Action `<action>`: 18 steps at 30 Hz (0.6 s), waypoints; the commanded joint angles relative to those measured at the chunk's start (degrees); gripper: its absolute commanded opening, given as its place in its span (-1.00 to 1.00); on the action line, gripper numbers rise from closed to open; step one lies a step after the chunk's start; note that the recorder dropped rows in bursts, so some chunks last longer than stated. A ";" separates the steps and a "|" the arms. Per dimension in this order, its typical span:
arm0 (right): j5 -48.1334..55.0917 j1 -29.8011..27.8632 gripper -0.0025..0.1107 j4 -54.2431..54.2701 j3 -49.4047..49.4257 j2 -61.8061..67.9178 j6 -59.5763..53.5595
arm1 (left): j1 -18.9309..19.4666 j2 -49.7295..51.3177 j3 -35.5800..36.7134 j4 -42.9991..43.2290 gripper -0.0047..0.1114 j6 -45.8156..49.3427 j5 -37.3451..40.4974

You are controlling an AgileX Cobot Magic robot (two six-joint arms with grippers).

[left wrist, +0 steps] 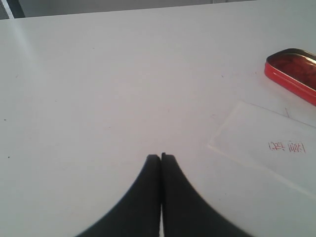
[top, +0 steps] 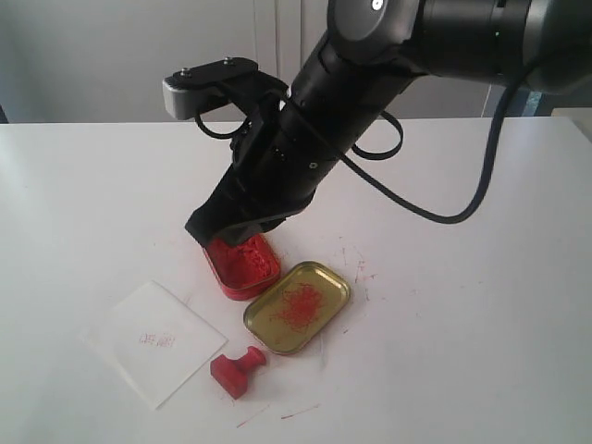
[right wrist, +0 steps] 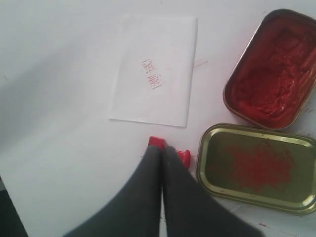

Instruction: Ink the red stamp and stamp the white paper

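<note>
Fingers (right wrist: 140,197) of the right gripper (right wrist: 161,148) are pressed together with nothing between them, poised above the table (top: 92,185). In the wrist view the red stamp (right wrist: 157,142) peeks out just past their tips. The exterior view shows it lying on its side on the table, untouched and apart from the fingers. The white paper (right wrist: 154,71), flat and bearing a faint red print, lies beyond the stamp from those fingertips. A red tin (top: 242,264) of ink paste sits open right under them in the exterior view, with a gold lid (top: 296,307) smeared red just beside it. The left gripper (left wrist: 161,156) also has its fingers (left wrist: 143,197) closed on nothing, over bare table, with the paper and tin ahead and off to one side.
</note>
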 commanded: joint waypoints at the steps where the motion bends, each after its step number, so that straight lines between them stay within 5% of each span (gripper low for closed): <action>1: 0.24 -0.56 -0.96 -0.21 -0.21 -0.53 0.28 | 0.22 0.40 -0.12 -0.35 -0.92 -0.10 -0.21; 18: -0.91 -0.95 -0.96 0.07 -0.12 -0.66 0.28 | 0.22 0.40 -0.12 -0.35 -0.92 -0.10 -0.21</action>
